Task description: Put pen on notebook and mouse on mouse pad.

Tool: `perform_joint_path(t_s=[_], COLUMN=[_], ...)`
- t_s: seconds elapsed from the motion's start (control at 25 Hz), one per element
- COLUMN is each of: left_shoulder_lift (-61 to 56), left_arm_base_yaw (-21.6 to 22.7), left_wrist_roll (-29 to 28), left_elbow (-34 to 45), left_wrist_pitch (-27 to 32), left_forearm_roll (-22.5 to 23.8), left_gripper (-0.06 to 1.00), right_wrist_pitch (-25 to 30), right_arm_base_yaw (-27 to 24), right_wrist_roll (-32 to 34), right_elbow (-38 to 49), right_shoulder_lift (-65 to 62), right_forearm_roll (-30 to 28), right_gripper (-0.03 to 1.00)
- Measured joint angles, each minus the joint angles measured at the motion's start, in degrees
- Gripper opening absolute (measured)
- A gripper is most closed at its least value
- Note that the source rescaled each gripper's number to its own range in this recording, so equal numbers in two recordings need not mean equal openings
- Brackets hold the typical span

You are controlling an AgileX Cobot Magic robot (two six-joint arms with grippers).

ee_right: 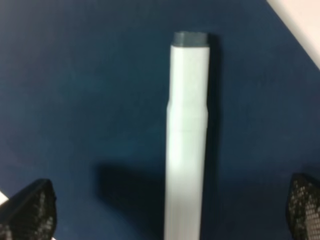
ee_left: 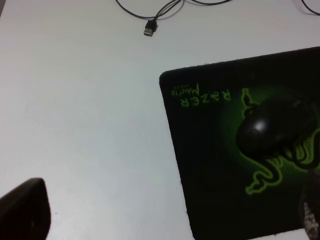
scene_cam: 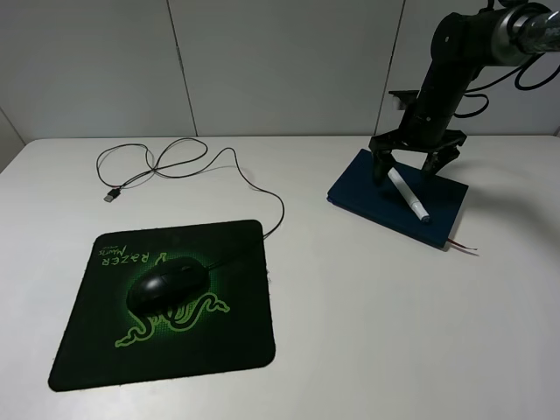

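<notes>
The black mouse [scene_cam: 166, 284] [ee_left: 272, 127] rests on the black-and-green Razer mouse pad [scene_cam: 245, 341] [ee_left: 200, 150] at front left. Its cable [scene_cam: 192, 157] loops back to the USB plug [scene_cam: 111, 195] [ee_left: 149, 31]. On the navy notebook [scene_cam: 363, 192] [ee_right: 90, 100] at back right the white pen [scene_cam: 409, 194] [ee_right: 187, 135] lies flat. My right gripper [scene_cam: 416, 162] [ee_right: 165, 207] hangs open just over the pen's far part, fingers wide on either side and apart from it. My left gripper [ee_left: 167, 205] is open above the table beside the pad, and does not appear in the exterior high view.
The notebook's red ribbon [scene_cam: 464, 247] sticks out of its near right corner onto the white table [scene_cam: 367, 332]. The right arm [scene_cam: 455, 61] reaches in from the back right, with a pale wall behind the table.
</notes>
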Motion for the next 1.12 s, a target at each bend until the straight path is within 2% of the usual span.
perform_joint_path(t_s=[0.52,0.88,1.12], left_shoulder_lift=[0.0,0.0,0.0], left_arm_base_yaw=[0.0,0.0,0.0], left_wrist_roll=[0.0,0.0,0.0], left_elbow=[0.0,0.0,0.0], left_wrist_pitch=[0.0,0.0,0.0], left_forearm_roll=[0.0,0.0,0.0], left_gripper=[1.0,1.0,1.0], right_wrist_pitch=[5.88,6.04,6.1], right_arm_base_yaw=[0.0,1.24,3.29], right_wrist_roll=[0.14,2.4,3.02], right_elbow=[-0.26,-0.14,4.45], right_shoulder_lift=[-7.35,-15.22,-22.24], right_forearm_roll=[0.1,-0.15,-0.25], right_gripper=[1.0,1.0,1.0])
